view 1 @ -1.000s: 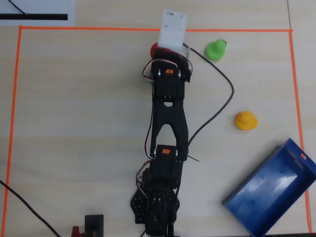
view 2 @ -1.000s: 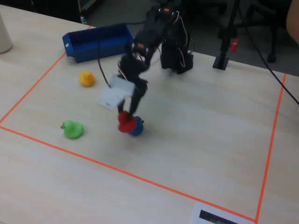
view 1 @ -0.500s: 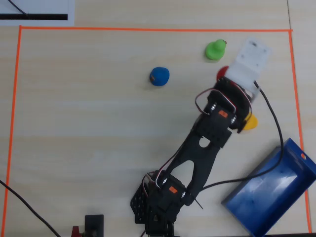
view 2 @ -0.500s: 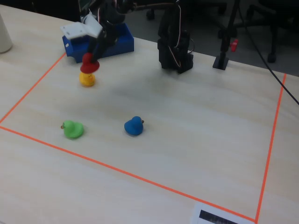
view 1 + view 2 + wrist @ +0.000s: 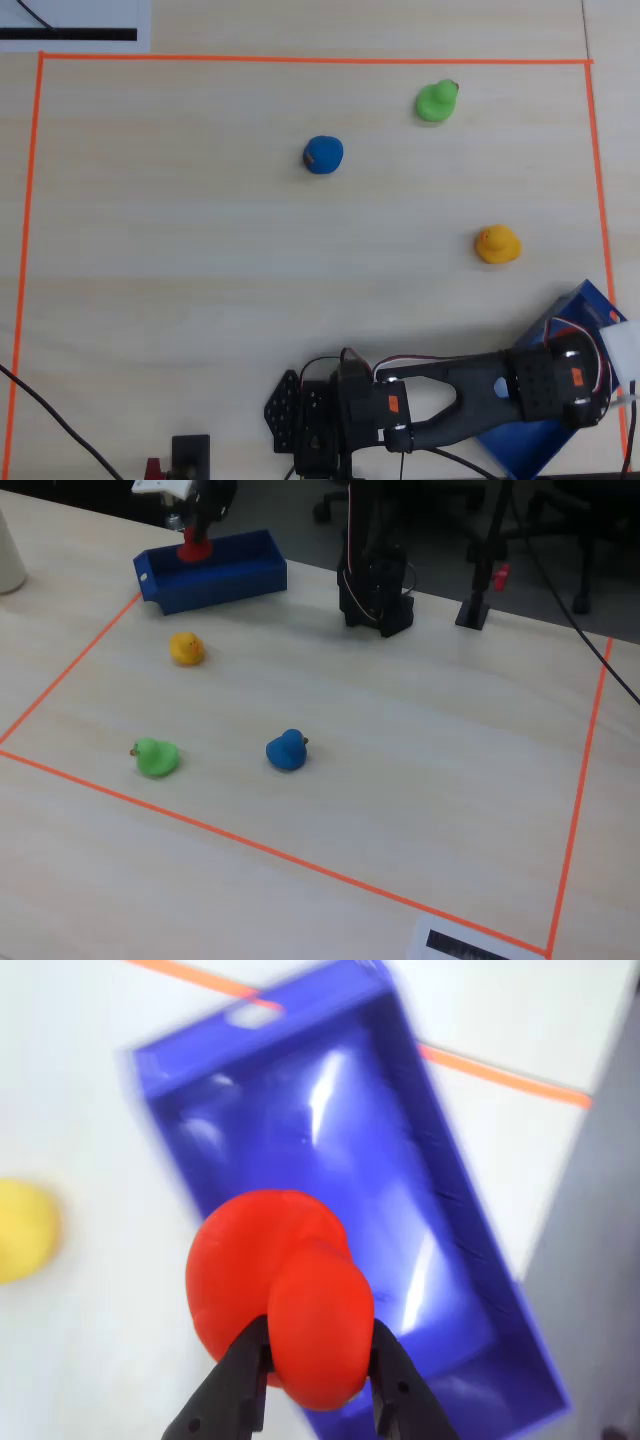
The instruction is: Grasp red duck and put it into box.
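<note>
Hand [image 5: 318,1360] fingers [image 5: 238,1385] are clamped on the red duck [image 5: 285,1295], one black finger on each side of its lower part, as the wrist view shows. Beneath the duck in that view lies the box [image 5: 440,1190], its glossy dark-blue floor catching bright reflections; the duck hangs over the box's near end, partly above the rim and the pale counter [image 5: 100,1340] beside it. In the fixed view the red duck [image 5: 192,548] sits above the box [image 5: 215,580] near its left end, held up by the arm reaching over from the dark base [image 5: 375,600].

From overhead, the arm [image 5: 470,390] lies stretched toward the right, its wrist covering most of the box [image 5: 590,300], of which only the two blue ends show; the red duck itself is hidden there.

Three other ducks rest on the counter [image 5: 180,260] inside the orange tape outline [image 5: 300,59]: a yellow duck [image 5: 497,244] near the box, a blue duck [image 5: 323,155] and a green duck [image 5: 436,101], all well apart from one another.
</note>
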You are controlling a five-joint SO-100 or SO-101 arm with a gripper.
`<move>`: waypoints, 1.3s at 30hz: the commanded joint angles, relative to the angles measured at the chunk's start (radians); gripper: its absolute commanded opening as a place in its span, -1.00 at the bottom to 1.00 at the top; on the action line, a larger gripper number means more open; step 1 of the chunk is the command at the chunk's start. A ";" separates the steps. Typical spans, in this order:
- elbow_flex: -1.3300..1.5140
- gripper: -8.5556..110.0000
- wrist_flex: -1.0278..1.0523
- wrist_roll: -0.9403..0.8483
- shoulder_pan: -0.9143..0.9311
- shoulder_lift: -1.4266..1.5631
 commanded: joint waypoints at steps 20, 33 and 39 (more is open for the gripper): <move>0.296 -0.40 -0.611 -0.052 0.121 -0.104; -0.035 -0.85 -0.244 0.334 -0.100 -0.017; -0.124 -0.85 0.020 0.344 -0.497 0.173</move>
